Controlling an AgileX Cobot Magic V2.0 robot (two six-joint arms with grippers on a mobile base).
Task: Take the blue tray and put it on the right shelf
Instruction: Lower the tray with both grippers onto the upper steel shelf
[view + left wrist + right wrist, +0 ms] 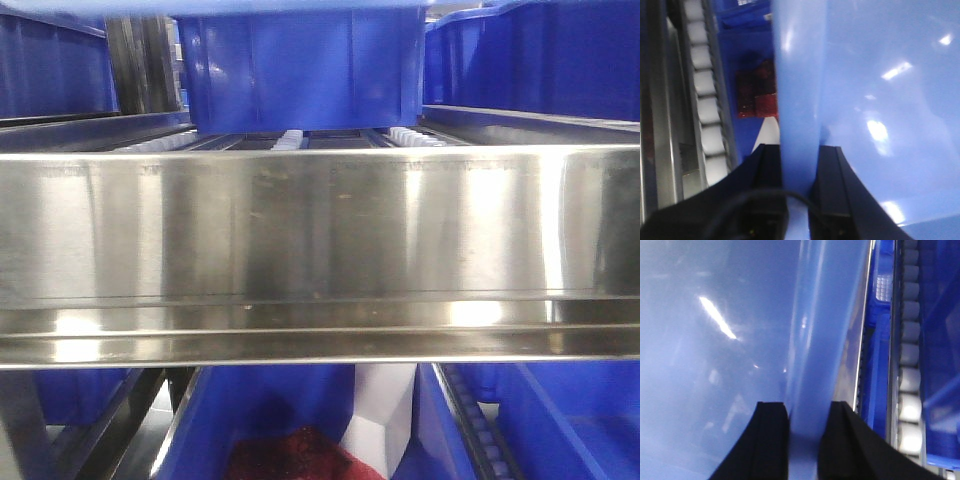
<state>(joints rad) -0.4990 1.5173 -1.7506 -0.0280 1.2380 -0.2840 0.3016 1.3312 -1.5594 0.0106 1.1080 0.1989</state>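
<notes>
The blue tray (880, 100) is hanging between both tools, each one pinching an opposite flared rim. In the left wrist view, the left tool (800, 172) is closing its 2 flat black fingers (832, 175) tightly on the thin upturned rim, with no gap showing on either side of the plastic. The right tool (807, 437) is gripping the other rim the same way, its black fingers (771, 432) pressing against both faces of the rim. The tray's smooth, glossy periwinkle surface is catching bright streaks of ceiling light.

Beyond the tray's left edge, a roller track (702, 90) of white plastic cylinders is running away in a metal channel. To the right of it, a red crinkled object (757, 95) is lying in a dark blue bin beside something white (767, 135). Past the right edge, a second roller track (910, 370) is running alongside a deep blue bin (940, 340).

In the front view, the right shelf (320, 230) is filling the middle of the frame with its wide brushed stainless-steel rail, shiny and faintly scratched. A deep blue storage bin (300, 70) is sitting on the rollers behind the rail. Along the very top edge a pale blue strip (250, 5) is showing; I cannot tell for certain whether it is the tray.
</notes>
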